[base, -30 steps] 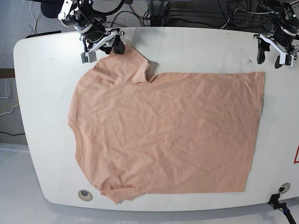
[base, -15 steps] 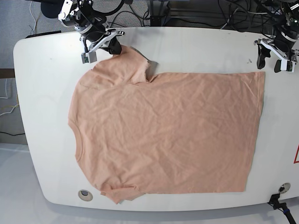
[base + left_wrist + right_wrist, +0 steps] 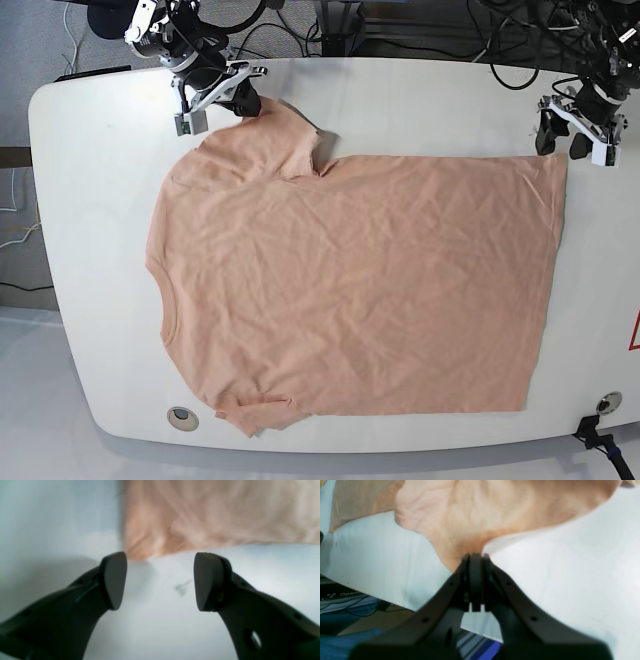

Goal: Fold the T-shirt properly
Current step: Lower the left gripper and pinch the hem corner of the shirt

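You see the T-shirt [image 3: 350,290] flat and unfolded: right pincer [image 3: 475,556] clenched on its sleeve, left pincer [image 3: 160,580] released beside its hem corner.

Left end effector [image 3: 160,581] open over white table [image 3: 50,517], T-shirt [image 3: 212,515] corner just beyond fingertips [image 3: 113,580].

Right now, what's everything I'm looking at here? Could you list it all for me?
T-shirt: one, peach-pink, spread flat and wrinkled across most of the table.
Table: one, white, rounded corners, under the shirt.
Cables: several, black, behind the table's far edge.
Right gripper: one, black fingers, shut on the T-shirt's far sleeve.
Left gripper: one, black fingers, open, at the T-shirt's far hem corner, holding nothing.
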Tool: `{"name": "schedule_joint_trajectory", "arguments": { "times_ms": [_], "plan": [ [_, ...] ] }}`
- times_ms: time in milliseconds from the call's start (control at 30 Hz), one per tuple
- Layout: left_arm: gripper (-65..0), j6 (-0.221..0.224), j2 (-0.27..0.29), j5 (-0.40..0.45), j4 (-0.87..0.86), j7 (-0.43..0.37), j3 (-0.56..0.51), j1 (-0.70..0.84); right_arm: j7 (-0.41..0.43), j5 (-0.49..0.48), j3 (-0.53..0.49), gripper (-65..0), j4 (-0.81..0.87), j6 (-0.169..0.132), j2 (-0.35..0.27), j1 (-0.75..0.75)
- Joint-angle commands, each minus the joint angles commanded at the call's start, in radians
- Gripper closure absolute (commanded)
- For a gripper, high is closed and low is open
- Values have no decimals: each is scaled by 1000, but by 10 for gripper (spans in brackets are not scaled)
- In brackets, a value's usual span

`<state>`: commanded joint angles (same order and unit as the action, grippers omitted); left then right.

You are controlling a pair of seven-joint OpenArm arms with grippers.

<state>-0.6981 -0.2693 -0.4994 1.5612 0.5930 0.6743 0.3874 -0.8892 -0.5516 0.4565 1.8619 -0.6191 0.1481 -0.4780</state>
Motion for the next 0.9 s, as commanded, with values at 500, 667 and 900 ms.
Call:
{"name": "schedule_joint_trajectory", "arguments": {
  "times_ms": [500, 667, 900],
  "plan": [
    [-388, 0, 11, 6, -104, -6, 11, -44, 0, 0, 0, 0, 0, 0, -3, 0],
    [-388, 0, 9, 58, -138, -2, 49, -81, 0, 0, 0, 0, 0, 0, -3, 0],
    [-388, 0, 9, 58, -147, -2, -2, -103, -2, 0, 0, 0, 0, 0, -3, 0]
  ]
}}
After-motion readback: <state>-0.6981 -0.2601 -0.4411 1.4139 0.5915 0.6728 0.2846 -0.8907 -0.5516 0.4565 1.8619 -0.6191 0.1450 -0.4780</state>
